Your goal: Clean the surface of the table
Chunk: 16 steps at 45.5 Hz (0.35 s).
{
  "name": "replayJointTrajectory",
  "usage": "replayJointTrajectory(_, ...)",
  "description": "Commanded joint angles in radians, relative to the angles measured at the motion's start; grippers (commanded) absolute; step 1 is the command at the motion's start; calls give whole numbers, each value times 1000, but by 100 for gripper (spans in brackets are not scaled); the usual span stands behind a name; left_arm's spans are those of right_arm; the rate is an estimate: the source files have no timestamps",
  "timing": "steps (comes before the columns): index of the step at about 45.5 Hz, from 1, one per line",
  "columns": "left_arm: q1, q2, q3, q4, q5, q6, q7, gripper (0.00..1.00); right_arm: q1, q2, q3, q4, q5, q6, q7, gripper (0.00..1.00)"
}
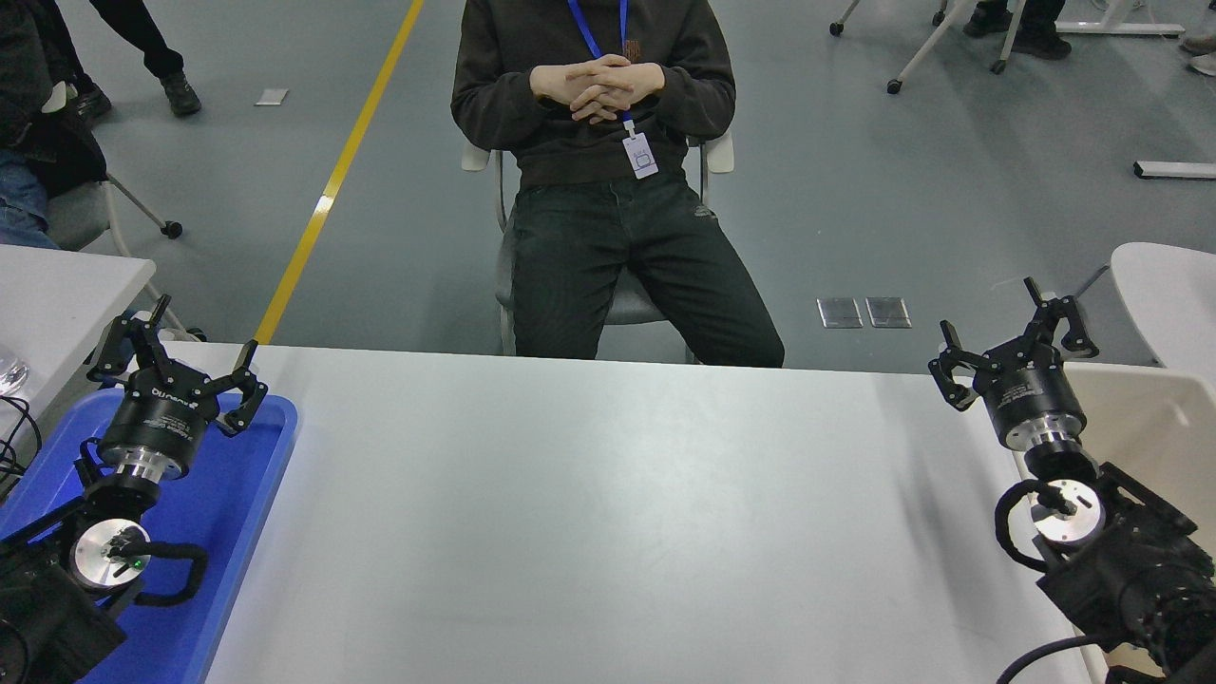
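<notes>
The table surface (608, 513) is a wide light grey-white tabletop across the middle of the head view, with nothing lying on it. My right gripper (1014, 337) is open and empty, held above the table's far right corner beside the beige bin. My left gripper (176, 350) is open and empty, parked over the blue tray at the lower left.
A blue tray (233, 513) lies at the table's left end. A beige plastic bin (1164, 427) stands off the right edge. A person (598, 171) sits on a chair at the far side, hands clasped. Another white table (57, 294) is at the left.
</notes>
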Motion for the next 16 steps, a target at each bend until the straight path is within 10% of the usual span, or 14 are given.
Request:
replayJointTrajectory(1,0,0,-1,0,0,1,0,100,0,26,-3,12,-13,3,25,100)
replayJointTrajectory(16,0,0,0,0,0,1,-1,100,-20,30,-17,10,-13,3,51,100)
